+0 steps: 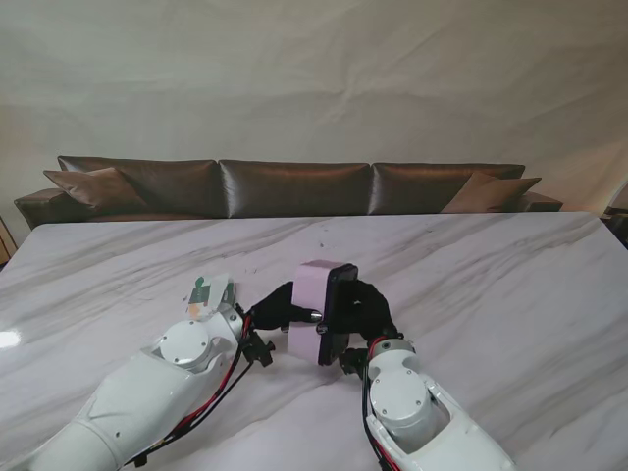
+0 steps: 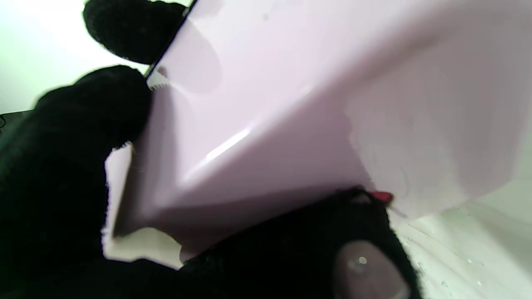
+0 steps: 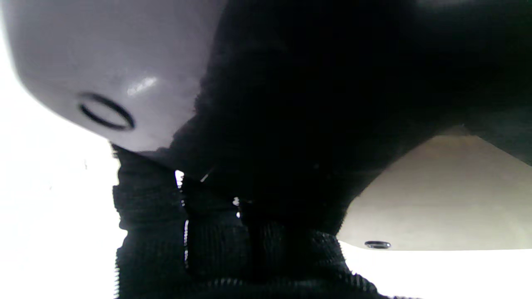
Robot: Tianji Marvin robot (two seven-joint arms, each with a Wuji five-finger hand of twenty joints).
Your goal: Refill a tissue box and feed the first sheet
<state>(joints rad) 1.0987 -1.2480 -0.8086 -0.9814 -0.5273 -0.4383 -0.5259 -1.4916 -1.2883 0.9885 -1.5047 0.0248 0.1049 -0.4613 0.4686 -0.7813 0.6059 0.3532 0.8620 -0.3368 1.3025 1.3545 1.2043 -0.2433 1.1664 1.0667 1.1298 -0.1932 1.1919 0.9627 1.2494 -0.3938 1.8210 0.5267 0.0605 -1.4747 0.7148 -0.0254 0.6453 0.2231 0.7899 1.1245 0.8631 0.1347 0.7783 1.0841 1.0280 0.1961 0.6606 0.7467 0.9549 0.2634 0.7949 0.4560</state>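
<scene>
A lilac tissue box [image 1: 312, 294] stands on end, lifted just off the marble table [image 1: 491, 294] between my two black-gloved hands. A dark panel [image 1: 340, 299] covers its right face. My left hand [image 1: 272, 306] grips the box's left side, and in the left wrist view its fingers [image 2: 62, 166] wrap the box's pale lilac wall [image 2: 291, 104]. On the dark side, my right hand [image 1: 365, 312] is closed on the box. The right wrist view shows its fingers [image 3: 291, 124] pressed against the box [image 3: 104, 62], which has a small ring mark there. A white tissue pack with green print [image 1: 209, 293] lies by my left forearm.
A brown leather sofa [image 1: 294, 186] runs along the table's far edge, with a pale curtain behind it. Bare marble stretches to the right of the hands and farther from me.
</scene>
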